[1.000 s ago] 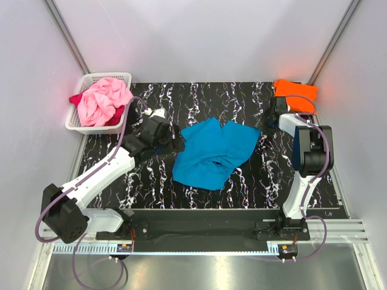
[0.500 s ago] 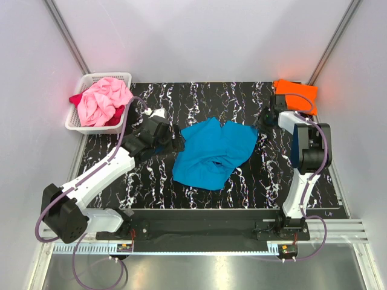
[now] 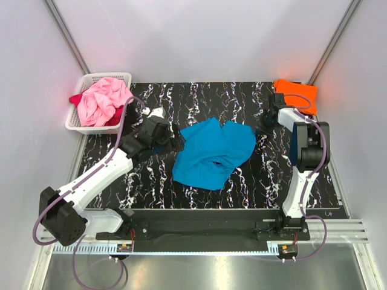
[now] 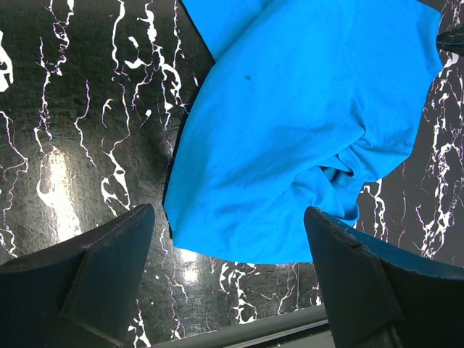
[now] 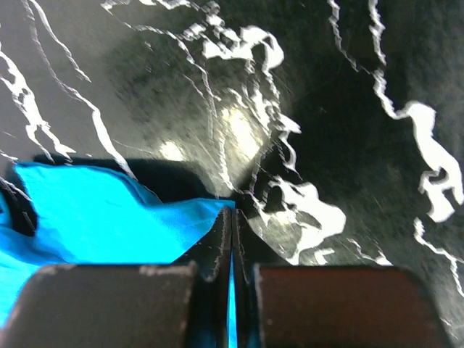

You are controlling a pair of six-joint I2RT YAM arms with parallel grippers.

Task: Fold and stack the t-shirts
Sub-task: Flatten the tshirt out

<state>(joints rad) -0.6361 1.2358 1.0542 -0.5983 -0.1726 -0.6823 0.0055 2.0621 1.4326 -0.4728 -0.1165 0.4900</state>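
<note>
Top external: your right pincer (image 3: 263, 125) is shut at the upper right corner of the blue shirt (image 3: 211, 151), your left pincer (image 3: 174, 144) gapes beside the far edge, likely to spread it | Left wrist: jaws wide, holding nothing, shirt just ahead between them | Right wrist: jaws closed, blue sliver pinched between, shirt lying leftward.

The right gripper (image 5: 232, 217) is at the lower middle of the view. Its two dark fingers (image 5: 333, 304) are pressed together, and only a thin line remains between them. In this line a narrow strip of blue cloth is visible. The turquoise t-shirt (image 5: 94, 210) lies at the lower left, and its pointed edge reaches the fingertips. Under it is the black table (image 5: 348, 87) with white marble veins and a soft glare.
</note>
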